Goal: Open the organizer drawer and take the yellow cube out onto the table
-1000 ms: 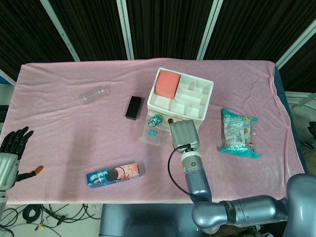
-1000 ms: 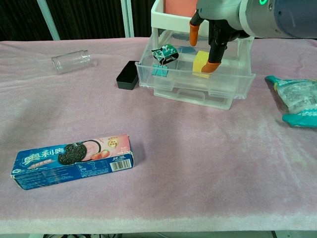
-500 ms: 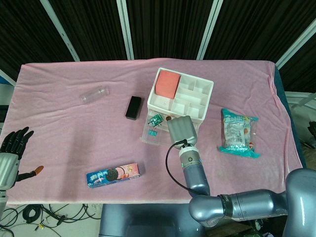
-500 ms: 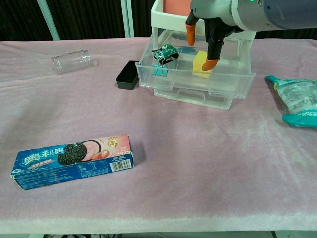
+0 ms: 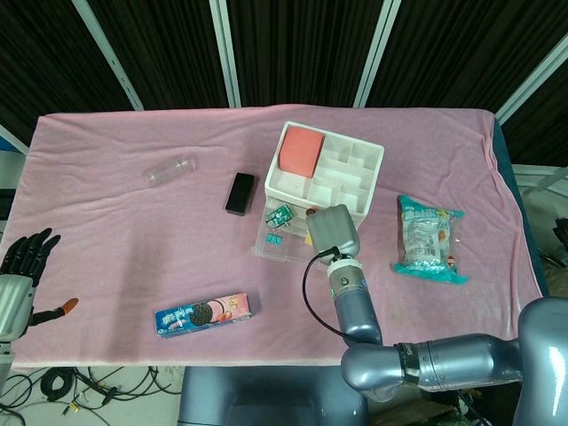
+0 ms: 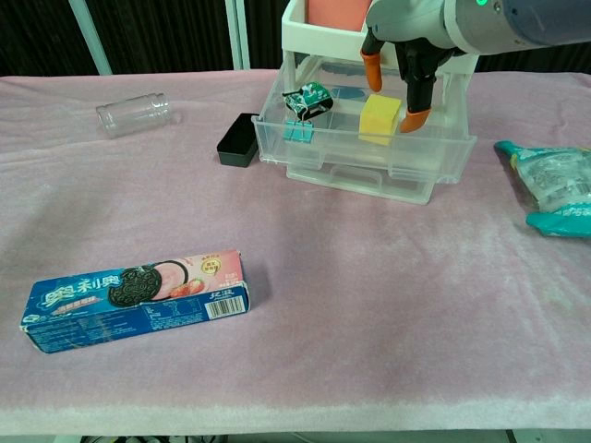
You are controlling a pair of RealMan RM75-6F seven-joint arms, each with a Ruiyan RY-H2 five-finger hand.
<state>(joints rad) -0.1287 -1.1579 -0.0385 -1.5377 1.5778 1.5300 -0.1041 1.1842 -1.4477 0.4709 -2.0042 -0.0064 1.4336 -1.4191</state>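
Now yellow cube (image 6: 379, 119) sits in pulled-out drawer (image 6: 369, 159), unheld. Right hand (image 6: 406, 69) over it, fingers apart, empty, orange tips straddling cube. Step: reaching for grasp. Next: lower, pinch cube sides, lift clear over drawer front wall. Left hand (image 5: 22, 266) idle, spread, at table edge.

**Looking like a robot test lab**

Sitting under a pink cloth (image 5: 133, 240), a table (image 5: 266, 371) standing in front of dark panelled walls (image 5: 302, 44) crossed by pale metal struts (image 5: 229, 53). Trailing loose on the floor below the table edge, black cables (image 5: 62, 386). Lying scattered as practice props: a cookie box (image 6: 138, 297), a clear jar (image 6: 134, 113), a snack bag (image 5: 429, 238), a white organizer (image 5: 324, 169). Reaching in from the near side, grey robot arms (image 5: 417, 377).
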